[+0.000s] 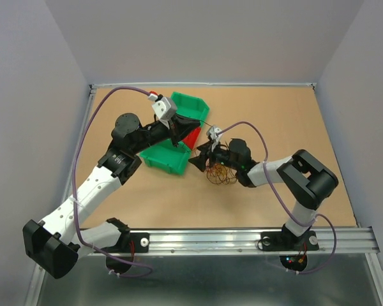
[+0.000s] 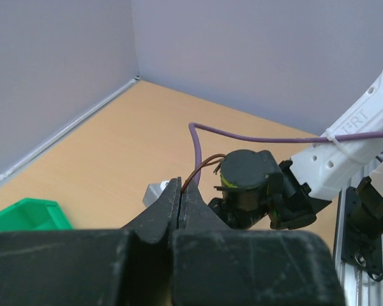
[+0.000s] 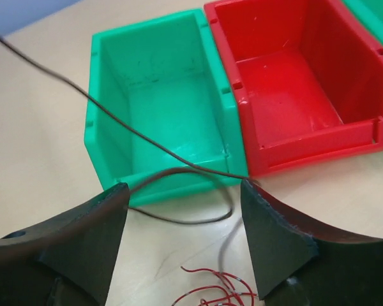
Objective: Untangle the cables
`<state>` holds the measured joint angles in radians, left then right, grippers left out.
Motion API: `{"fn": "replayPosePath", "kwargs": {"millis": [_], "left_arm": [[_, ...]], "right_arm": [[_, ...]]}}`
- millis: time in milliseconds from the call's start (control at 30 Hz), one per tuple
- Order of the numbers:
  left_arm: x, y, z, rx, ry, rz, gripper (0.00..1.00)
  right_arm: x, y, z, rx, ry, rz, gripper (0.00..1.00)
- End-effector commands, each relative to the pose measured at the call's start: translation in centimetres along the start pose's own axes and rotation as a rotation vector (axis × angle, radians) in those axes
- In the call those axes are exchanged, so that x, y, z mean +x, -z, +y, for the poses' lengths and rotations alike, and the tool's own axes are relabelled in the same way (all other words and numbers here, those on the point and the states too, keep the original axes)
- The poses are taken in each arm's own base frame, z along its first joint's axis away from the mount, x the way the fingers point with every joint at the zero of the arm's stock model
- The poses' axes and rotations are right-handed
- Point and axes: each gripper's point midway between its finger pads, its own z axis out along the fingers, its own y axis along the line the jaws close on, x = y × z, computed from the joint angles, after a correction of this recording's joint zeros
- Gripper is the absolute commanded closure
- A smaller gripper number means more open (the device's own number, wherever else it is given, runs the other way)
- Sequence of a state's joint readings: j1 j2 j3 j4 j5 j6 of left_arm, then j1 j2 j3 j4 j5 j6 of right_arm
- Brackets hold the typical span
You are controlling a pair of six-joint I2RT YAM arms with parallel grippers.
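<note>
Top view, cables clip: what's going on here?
The left gripper is shut on one thin brown wire, held above the bins. The right gripper is open, and a brown wire passes between its jaws unpinched. Whether it is the same wire is unclear. Most wires lie in a tangle beside the right gripper, so untangling is not done.

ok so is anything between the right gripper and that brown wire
Nothing visible is. The brown wire runs straight across the gap of the open right gripper. The green bin and red bin sit beyond the wire, and the red wires lie nearer the camera, none in between.
</note>
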<state>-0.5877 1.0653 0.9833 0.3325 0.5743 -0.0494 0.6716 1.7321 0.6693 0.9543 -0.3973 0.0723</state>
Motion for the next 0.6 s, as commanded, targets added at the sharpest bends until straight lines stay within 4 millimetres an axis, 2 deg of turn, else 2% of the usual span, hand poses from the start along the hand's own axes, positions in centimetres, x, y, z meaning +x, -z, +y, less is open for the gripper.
{"fn": "replayPosePath", "kwargs": {"millis": [0,100,233,400,467,500,533,567], "left_arm": [[-3.0,0.2,-0.1,-0.014,-0.053,-0.075,1.0],[-2.9,0.1,0.0,-0.015,-0.05,-0.07,1.0],[-2.8,0.1,0.0,-0.014,-0.044,-0.065,1.0],[-2.8,0.1,0.0,-0.01,-0.042,-0.065,1.0],[-2.7,0.0,0.0,-0.011,-0.04,-0.062,1.0],[-2.6,0.0,0.1,-0.012,-0.036,-0.06,1.0],[-2.6,-0.1,0.2,-0.016,-0.037,-0.057,1.0],[-2.7,-0.1,0.3,-0.019,-0.033,-0.058,1.0]], "right_arm": [[-2.6,-2.1,1.4,-0.072,0.15,-0.097,0.18],[-1.5,-2.9,2.1,-0.09,0.191,-0.079,0.17],[-1.3,-4.1,1.7,-0.055,0.209,-0.085,0.16],[-1.8,-4.8,0.2,0.071,0.22,-0.129,0.16],[-2.4,-4.7,0.0,0.086,0.224,-0.164,0.19],[-2.8,-4.7,0.1,0.089,0.22,-0.187,0.24],[-2.8,-4.8,0.1,0.095,0.217,-0.191,0.33],[-3.0,-4.8,-0.2,0.117,0.214,-0.198,0.35]]}}
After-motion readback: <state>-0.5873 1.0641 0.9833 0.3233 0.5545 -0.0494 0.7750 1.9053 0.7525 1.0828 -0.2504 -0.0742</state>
